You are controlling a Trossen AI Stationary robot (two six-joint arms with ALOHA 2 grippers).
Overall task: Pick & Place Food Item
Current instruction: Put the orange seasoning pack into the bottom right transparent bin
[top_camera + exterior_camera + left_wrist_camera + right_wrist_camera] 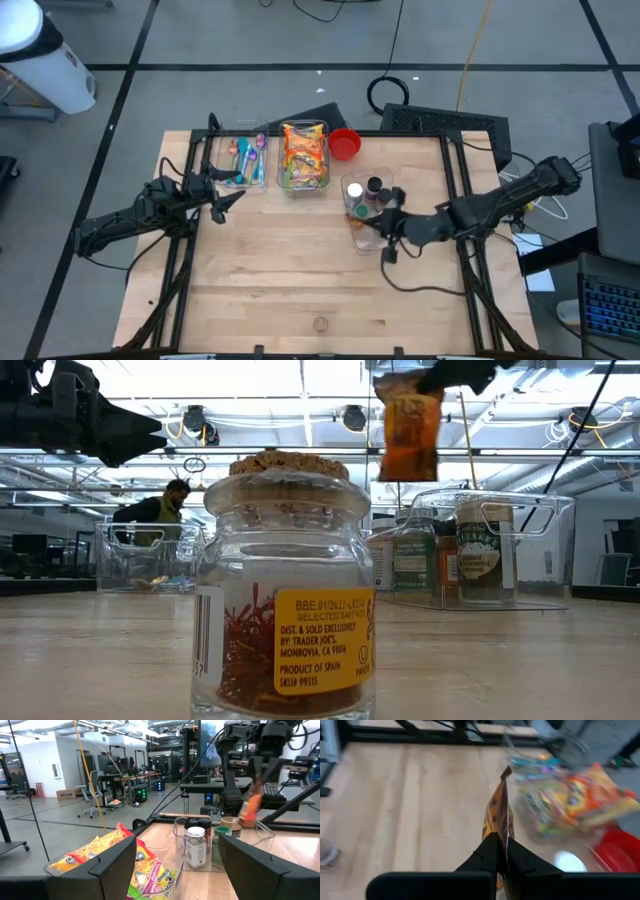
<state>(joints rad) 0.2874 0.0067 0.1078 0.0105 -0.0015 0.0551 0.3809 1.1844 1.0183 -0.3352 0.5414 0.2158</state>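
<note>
Orange food packet (499, 817) hangs clear of the table, pinched at one edge by the right gripper (499, 854); in the low view it dangles at upper centre-right (408, 432), above the bin of spice jars (480, 550).

Left to right in the high view:
- Left gripper (222, 198) sits at mid-left of the frame, just below the utensil bin (245, 158). Its fingers are spread with nothing between them, as the left wrist view shows. It appears to be waiting, kept out of the working lane.
- Snack bin (304, 155) at upper centre holds bright chip bags. Likely the destination for the packet, judging by its matching contents, though this cannot be confirmed.
- Red bowl (345, 143) lies just right of the snack bin.
- Right gripper (378, 226) is at centre-right, over the lower edge of the spice-jar bin, with its fingers clamped on the packet. Holding by the edge lets the packet hang flat and clear the bin walls.

Saffron jar (285, 585), corked, stands alone near the low camera in the centre foreground and is untouched.

Judgement: lift done, transfer and release remain.
</note>
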